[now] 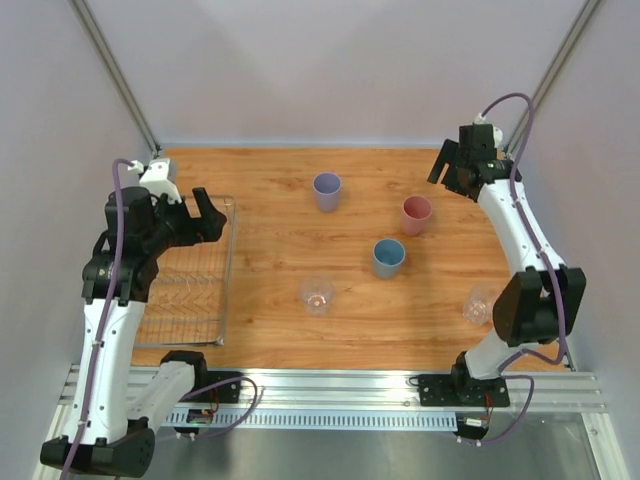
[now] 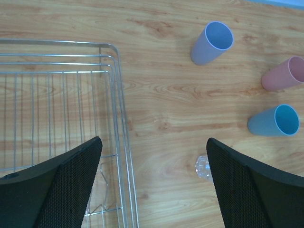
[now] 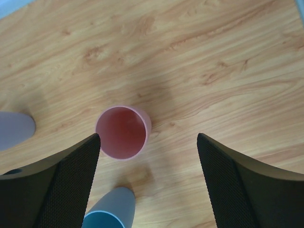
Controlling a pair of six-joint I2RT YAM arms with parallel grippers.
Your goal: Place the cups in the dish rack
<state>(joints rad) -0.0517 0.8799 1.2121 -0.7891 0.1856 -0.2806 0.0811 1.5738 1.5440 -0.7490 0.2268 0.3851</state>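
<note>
Top view, rack: the dish rack (image 1: 228,262) lies at the table's left side, beneath the left arm; no cup shows in it.
Top view, cups: the lavender cup (image 1: 327,190), pink cup (image 1: 416,213) and blue cup (image 1: 388,257) stand upright mid-table, apart from one another. One clear cup (image 1: 316,295) stands nearer the arms, and the second clear cup (image 1: 481,303) is beside the right arm's elbow.
Top view, grippers: the left gripper (image 1: 205,215) hangs over the rack's far right corner. The right gripper (image 1: 450,165) is raised just beyond the pink cup.
Left wrist, jaws: spread wide, nothing between them; the rack's corner rim lies below.
Right wrist, jaws: apart and empty; the pink cup sits below, closer to one finger than the other.
Step in hand: probably lining up on the pink cup (a judgement only). Centre it between the fingers, descend straight, then close on its wall.
Edges: the blue cup is near the pink one, so a skewed descent could knock it.
Open room: bare wood between cups and rack; the rack's raised rim needs clearing.
</note>
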